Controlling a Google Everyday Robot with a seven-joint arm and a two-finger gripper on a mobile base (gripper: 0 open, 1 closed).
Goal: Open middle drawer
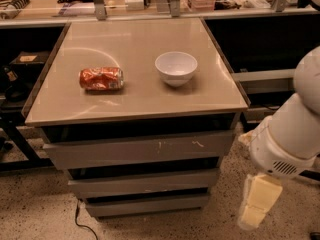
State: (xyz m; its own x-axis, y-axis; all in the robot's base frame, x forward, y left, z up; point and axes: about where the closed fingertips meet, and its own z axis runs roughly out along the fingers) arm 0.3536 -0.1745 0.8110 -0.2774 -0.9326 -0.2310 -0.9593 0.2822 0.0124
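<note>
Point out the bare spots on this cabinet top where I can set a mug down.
Free: the back half of the cabinet top, behind the crushed can and white bowl, and the front strip ahead of them. Tighter: the gap between can and bowl. The gripper hangs low, right of the cabinet, apart from the middle drawer.

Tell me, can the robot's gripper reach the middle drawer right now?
Probably yes. The gripper hangs low, off to one side of the middle drawer and roughly level with its front, and nothing stands between them.
</note>
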